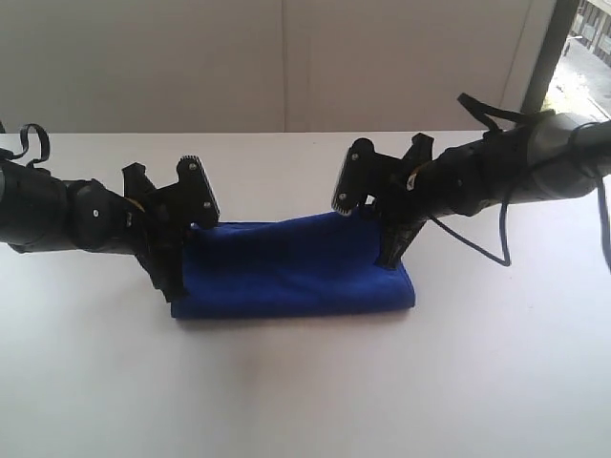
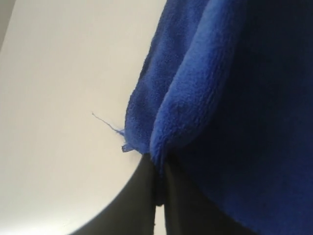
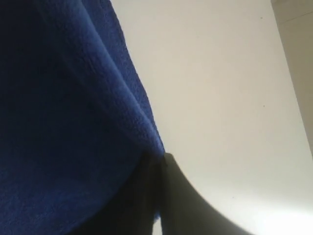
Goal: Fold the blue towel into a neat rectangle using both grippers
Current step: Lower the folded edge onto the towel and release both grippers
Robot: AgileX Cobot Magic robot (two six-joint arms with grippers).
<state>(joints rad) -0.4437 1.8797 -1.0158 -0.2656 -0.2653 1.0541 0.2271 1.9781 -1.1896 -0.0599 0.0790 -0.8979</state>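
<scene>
The blue towel lies on the white table as a long folded band, its thick folded side toward the front. My left gripper points down at the towel's left end. In the left wrist view its black fingers are shut on a pinch of the blue towel at the corner, where a loose thread sticks out. My right gripper points down at the towel's right end. Its dark fingers are shut on the edge of the blue towel.
A pale wall rises behind the table's far edge. A window shows at the top right. A black cable hangs from the right arm down to the table. Bare tabletop lies in front of the towel.
</scene>
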